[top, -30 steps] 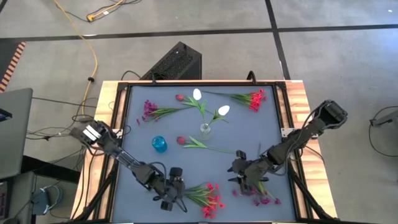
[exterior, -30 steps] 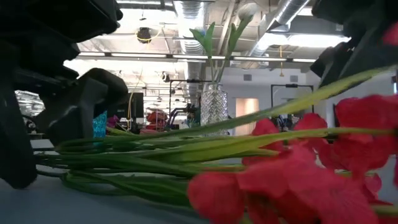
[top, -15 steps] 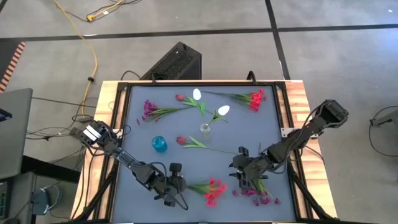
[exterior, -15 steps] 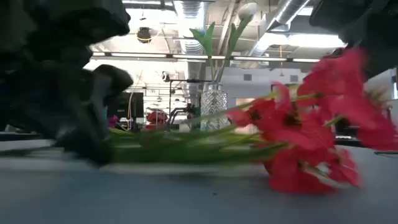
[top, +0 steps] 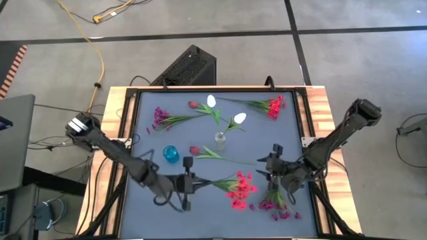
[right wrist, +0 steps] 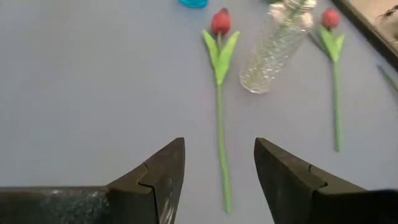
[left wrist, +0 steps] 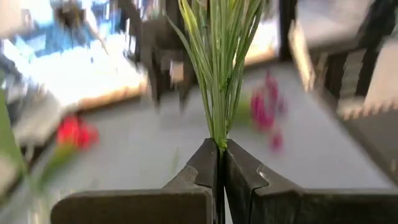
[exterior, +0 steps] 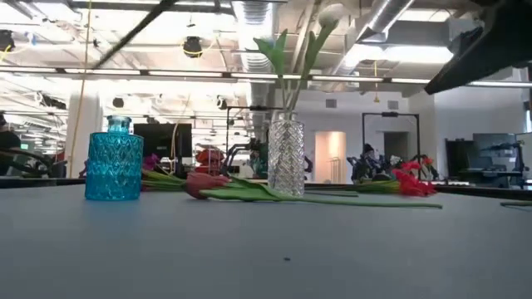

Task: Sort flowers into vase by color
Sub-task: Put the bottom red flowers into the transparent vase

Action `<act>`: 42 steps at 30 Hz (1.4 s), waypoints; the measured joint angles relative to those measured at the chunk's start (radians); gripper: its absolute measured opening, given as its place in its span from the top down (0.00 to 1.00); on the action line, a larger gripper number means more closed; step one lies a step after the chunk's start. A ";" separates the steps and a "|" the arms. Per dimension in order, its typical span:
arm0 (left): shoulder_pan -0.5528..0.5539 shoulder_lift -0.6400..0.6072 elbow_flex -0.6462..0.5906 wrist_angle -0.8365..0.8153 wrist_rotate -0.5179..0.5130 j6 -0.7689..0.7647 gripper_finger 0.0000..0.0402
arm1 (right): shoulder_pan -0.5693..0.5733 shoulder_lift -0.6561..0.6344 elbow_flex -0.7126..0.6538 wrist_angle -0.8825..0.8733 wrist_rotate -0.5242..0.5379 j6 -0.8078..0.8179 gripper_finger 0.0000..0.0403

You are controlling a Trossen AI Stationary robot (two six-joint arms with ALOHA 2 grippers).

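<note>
- Two vases stand on the table [top: 313,100]: a clear glass vase [top: 219,139] and a small blue vase [top: 171,155].
- Two white buds [top: 239,118] sit in the clear glass vase, their stems crossing at its mouth.
- Two red blossom sprays show: one [top: 239,188] is lifted off the mat by the left gripper [top: 189,182], the other [top: 273,105] lies at the far side, well apart from both grippers.
- Two magenta sprays: one [top: 159,118] lies at the far left, the other [top: 280,205] just below the right gripper [top: 275,165].
- Two single red tulips: one [top: 193,105] lies far back by the white buds, the other [top: 195,151] lies ahead of the right gripper's jaws.
- The left gripper's jaws are pressed together on the green stems of the red spray; the blossoms hang out past the fingertips toward the right arm.
- The right gripper's jaws are spread with nothing between them.
- The left wrist view alone shows the pinch: thin stems rise from the slit between the two fingers [left wrist: 249,186].
- The right wrist view alone shows the tulip's long stem running toward the gap between its open fingers [right wrist: 163,168], the clear vase just beyond it.
- The low view shows both vases upright and the tulip lying between them, but not the lifted spray or the left gripper's fingers.
</note>
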State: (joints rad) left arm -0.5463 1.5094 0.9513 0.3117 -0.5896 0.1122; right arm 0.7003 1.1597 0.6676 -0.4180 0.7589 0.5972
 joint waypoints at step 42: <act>0.382 -0.035 -0.199 0.854 0.744 0.075 1.00 | -0.326 0.248 -0.180 1.557 -0.376 -0.812 0.46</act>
State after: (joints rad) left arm -0.1645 1.4742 0.7521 1.1652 0.1544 0.1877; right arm 0.3740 1.4078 0.4873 1.1388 0.3826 -0.2150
